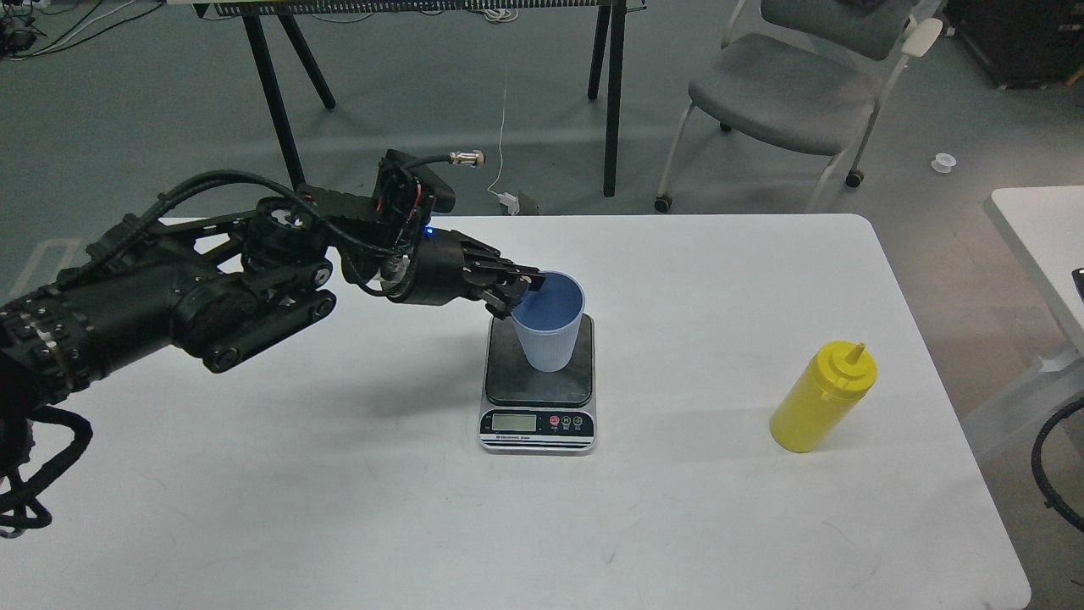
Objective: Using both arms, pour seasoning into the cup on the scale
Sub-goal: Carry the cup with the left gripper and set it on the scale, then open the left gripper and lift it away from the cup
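My left gripper (518, 292) is shut on the left rim of the pale blue ribbed cup (550, 329). It holds the cup upright over the dark platform of the scale (539, 394), which sits mid-table. I cannot tell whether the cup's base touches the platform. The yellow squeeze bottle of seasoning (822, 396) stands upright at the right side of the table, apart from both arms. My right gripper is out of view; only a loop of black cable (1050, 453) shows at the right edge.
The white table (339, 525) has rounded corners and its right edge lies close to the bottle. A grey chair (796, 93) and black table legs (279, 110) stand on the floor behind. A second white surface (1037, 220) sits at the far right.
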You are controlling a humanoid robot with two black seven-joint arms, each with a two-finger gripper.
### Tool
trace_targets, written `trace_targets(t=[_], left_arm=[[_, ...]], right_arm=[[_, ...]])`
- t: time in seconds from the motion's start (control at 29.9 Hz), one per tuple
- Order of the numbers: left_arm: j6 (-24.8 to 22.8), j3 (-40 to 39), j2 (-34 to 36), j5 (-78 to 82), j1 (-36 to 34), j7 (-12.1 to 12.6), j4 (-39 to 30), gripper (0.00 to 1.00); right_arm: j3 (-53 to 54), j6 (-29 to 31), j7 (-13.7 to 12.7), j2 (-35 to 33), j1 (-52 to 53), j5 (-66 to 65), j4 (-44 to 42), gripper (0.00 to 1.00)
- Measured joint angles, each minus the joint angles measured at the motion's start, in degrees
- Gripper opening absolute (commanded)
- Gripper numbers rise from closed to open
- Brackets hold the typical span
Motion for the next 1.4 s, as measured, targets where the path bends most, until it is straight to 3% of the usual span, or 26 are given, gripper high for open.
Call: trace_targets(t=[0.37, 0.74, 0.8, 0.87, 0.94, 1.14, 1.4], left_arm=[[0.6, 0.9, -1.2, 0.0, 0.7, 0.9, 4.1, 0.05], [0.6, 0.9, -1.2, 0.1, 1.1, 1.1, 4.5, 0.22], [0.6, 0.9, -1.2, 0.1, 1.1, 1.1, 4.5, 0.35], [0.6, 0.9, -1.2, -0.2, 1.1, 1.0, 4.4, 0.61], [0.6, 0.7, -1.1, -0.5, 1.1, 1.0, 4.4, 0.75], [0.6, -1.4, -0.2, -6.6, 0.1, 0.4, 4.0, 0.87], [0.1, -4.1, 4.4, -31.9, -2.4, 0.2, 3.6, 0.98]], right_arm=[[0.0, 0.0, 0.0, 0.1, -0.1, 0.0, 1.2, 1.00], [-0.2, 0.0, 0.0, 0.0, -0.4, 0.0, 1.8, 1.00], [-0.2, 0.0, -0.1, 0.0, -0.7, 0.0, 2.0, 1.00], [-0.2, 0.0, -0.1, -0.1, -1.2, -0.1, 2.4, 1.00], [-0.2, 0.0, -0.2, -0.3, -1.7, -0.1, 2.8, 1.00], [-0.1, 0.0, -0.2, -2.1, -4.0, -0.1, 6.3, 1.00], [0.6, 0.0, -0.1, -4.1, -10.6, 0.0, 14.1, 1.00]])
